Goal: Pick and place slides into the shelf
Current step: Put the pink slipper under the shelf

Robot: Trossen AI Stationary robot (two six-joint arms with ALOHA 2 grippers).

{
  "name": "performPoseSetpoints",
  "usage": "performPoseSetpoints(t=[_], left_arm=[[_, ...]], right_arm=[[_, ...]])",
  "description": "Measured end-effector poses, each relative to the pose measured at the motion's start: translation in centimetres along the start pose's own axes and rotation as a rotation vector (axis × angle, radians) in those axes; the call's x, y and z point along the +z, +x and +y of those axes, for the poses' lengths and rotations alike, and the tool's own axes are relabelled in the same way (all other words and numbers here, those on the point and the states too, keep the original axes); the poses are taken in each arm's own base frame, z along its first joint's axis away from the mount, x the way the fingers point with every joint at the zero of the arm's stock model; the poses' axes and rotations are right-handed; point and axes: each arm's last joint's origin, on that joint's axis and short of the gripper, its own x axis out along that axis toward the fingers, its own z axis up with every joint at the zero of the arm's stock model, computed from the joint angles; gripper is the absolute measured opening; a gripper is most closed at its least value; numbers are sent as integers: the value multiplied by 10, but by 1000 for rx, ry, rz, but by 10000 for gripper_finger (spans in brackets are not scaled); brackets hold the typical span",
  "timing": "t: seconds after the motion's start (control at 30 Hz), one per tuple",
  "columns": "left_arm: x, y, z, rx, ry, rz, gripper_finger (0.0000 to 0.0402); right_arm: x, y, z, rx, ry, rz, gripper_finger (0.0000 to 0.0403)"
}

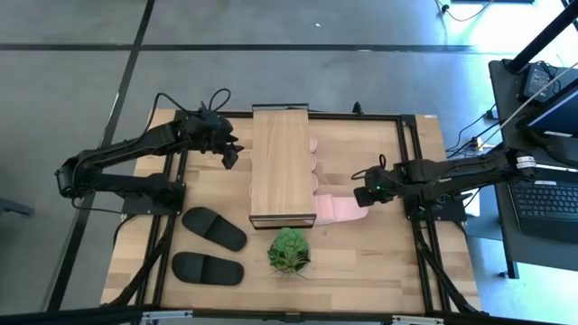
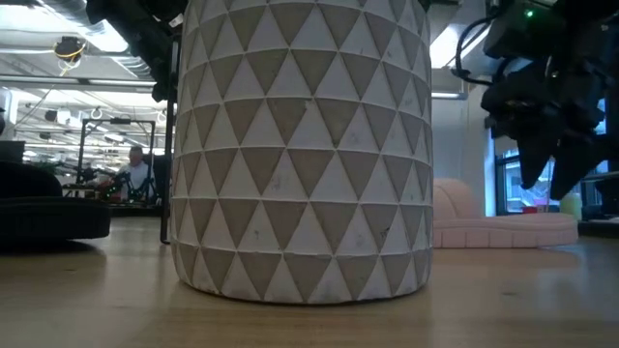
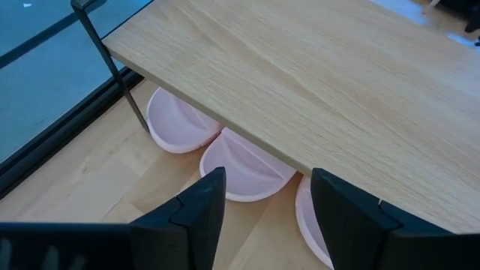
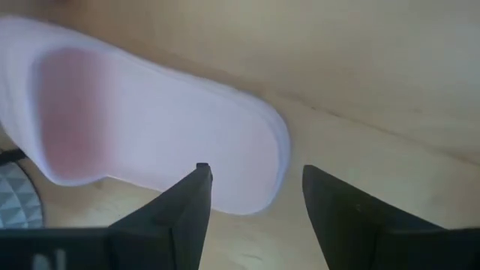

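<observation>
We held our right hand point(image 1: 364, 193) open above the pink slide point(image 1: 339, 210) beside the shelf point(image 1: 282, 162); our left hand point(image 1: 231, 155) hung open too.

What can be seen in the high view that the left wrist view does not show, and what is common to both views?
Only the high view shows the two black slides, the potted plant, the right gripper beside a pink slide, and the left gripper beside the shelf.

The left wrist view shows three pink slide ends tucked under the plank, and that the left gripper is open and empty.

Both show the shelf's plank top, the pink slides and the table.
</observation>
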Motion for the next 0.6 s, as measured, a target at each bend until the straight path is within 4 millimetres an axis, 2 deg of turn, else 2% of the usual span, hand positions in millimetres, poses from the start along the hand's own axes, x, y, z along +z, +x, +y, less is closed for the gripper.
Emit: performPoseSetpoints(t=[0.4,0.6], left_arm=[[0,0,0,0,0,0,187],[0,0,0,0,0,0,187]], right_arm=[[-9,21,7,-85,11,71,207],[-8,29,9,-114,11,76,175]])
